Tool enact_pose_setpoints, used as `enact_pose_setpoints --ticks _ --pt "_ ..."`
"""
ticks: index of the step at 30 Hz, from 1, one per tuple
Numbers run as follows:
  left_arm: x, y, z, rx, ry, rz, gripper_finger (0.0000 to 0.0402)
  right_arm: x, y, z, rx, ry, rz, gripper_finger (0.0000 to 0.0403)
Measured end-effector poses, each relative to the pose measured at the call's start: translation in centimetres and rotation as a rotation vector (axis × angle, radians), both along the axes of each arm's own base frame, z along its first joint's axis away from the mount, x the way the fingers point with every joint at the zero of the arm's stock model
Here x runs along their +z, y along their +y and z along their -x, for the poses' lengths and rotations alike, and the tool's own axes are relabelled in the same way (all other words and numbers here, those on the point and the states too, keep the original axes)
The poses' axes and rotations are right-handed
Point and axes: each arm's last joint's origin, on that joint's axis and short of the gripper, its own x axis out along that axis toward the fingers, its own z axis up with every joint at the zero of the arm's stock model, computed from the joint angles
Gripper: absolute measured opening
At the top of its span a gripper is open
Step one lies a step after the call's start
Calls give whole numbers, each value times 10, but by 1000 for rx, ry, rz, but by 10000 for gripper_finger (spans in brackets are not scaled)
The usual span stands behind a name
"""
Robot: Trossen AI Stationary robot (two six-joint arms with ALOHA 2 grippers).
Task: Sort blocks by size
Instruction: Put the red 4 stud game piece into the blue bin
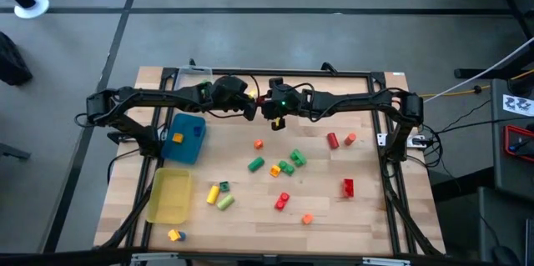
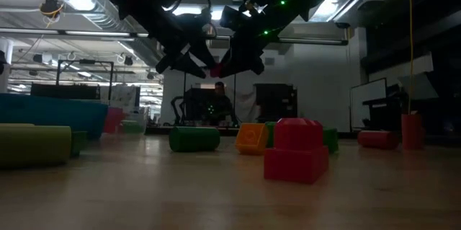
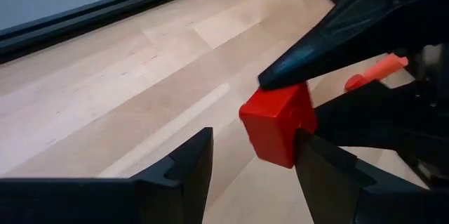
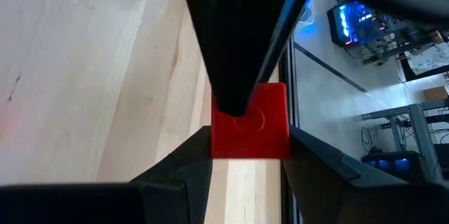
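One orange block (image 1: pixel 177 138) inside blue tray (image 1: pixel 187 143), yellow tray (image 1: pixel 170 196) bare; right fingers (image 4: pixel 184 164) pinching red block (image 4: pixel 250 124), left fingers (image 3: pixel 189 162) spread.

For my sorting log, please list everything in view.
Red block: one, held in mid-air over the table's far side.
Loose blocks: about fourteen; red, green, orange, yellow; scattered across the table's middle and near side.
Blue tray: one, table's left, with an orange block inside.
Yellow tray: one, nearer than the blue tray.
Table: one, light wood.
Person: one, in the room behind.
Right gripper: jaws shut on the red block.
Left gripper: jaws open around the same block.
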Motion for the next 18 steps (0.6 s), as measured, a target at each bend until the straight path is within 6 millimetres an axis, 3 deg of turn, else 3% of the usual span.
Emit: enact_pose_setpoints --ticks 18 --pt "2 1 -2 -54 -4 -74 180 0 0 0 16 -6 -10 161"
